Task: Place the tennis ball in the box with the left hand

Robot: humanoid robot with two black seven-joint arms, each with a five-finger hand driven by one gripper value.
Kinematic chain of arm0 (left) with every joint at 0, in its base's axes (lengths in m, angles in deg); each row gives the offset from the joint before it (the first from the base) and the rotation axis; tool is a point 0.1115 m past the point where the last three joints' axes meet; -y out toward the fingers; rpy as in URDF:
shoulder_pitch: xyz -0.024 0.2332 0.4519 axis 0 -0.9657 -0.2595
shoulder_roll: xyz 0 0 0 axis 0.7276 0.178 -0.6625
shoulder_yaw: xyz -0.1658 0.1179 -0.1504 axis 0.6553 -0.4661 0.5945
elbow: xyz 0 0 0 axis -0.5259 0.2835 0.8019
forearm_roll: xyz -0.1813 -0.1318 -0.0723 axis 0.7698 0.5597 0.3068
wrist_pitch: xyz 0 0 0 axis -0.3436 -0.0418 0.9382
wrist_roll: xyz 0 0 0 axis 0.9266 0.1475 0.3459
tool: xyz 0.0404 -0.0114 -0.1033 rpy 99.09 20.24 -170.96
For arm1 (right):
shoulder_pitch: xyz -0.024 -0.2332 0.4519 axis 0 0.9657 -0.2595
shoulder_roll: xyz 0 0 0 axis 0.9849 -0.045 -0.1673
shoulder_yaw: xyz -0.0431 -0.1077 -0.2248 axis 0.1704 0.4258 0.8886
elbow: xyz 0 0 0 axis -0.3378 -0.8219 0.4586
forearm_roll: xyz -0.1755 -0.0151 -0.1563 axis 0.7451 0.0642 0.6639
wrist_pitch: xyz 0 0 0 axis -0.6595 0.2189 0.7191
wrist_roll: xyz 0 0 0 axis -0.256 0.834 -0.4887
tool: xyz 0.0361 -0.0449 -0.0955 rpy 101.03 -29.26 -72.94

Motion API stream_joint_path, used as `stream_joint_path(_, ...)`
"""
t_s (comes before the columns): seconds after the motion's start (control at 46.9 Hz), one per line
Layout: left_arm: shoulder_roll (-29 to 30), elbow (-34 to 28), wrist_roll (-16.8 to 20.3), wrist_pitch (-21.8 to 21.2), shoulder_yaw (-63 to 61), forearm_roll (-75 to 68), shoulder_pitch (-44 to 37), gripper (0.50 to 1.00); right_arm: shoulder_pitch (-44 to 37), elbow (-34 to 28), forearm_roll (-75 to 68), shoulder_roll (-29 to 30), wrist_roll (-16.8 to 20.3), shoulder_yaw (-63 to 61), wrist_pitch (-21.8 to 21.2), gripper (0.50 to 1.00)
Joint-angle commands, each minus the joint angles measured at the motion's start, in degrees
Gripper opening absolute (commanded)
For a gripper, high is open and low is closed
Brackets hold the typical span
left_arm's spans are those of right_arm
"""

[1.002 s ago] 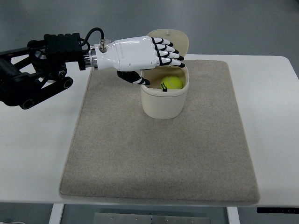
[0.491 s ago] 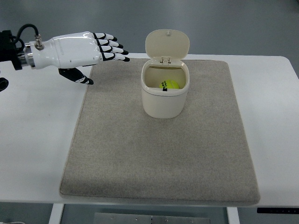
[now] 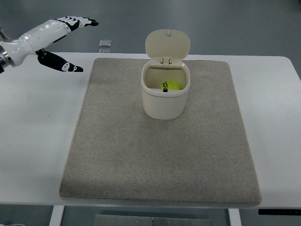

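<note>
A yellow-green tennis ball lies inside a cream box whose hinged lid stands open at the back. The box stands on the grey mat, towards its far side. My left hand, white with black finger pads, is at the far left above the table's edge, well away from the box. Its fingers are spread and it holds nothing. The right arm does not show.
The mat lies on a white table. A small grey square object lies on the floor beyond the table's far edge.
My left hand has drawn back from above the box to the far left and risen. The ball stays in the box.
</note>
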Motion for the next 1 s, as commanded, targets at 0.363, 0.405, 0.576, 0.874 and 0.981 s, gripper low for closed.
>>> stream_joint_path(0.363,-3.46,-5.94,0.01,1.51,0.74,21.23,-5.67,0.992,0.00,0.00,0.00,0.00,0.00,0.00,0.01,0.901)
stream_joint_path(0.405,-4.07,-6.47,0.01,2.92,0.74,23.52,-5.75,0.994,0.00,0.00,0.00,0.00,0.00,0.00,0.01,0.901)
stream_joint_path(0.576,-5.22,-9.02,0.01,14.51,1.35,33.36,-5.67,0.994,0.00,0.00,0.00,0.00,0.00,0.00,0.01,0.901)
stream_joint_path(0.874,-5.48,-13.59,0.01,32.36,2.76,50.68,-4.70,0.992,0.00,0.00,0.00,0.00,0.00,0.00,0.01,0.901)
stream_joint_path(0.981,-5.48,-14.73,-5.36,36.49,2.94,56.30,-4.26,0.992,0.00,0.00,0.00,0.00,0.00,0.00,0.01,0.901)
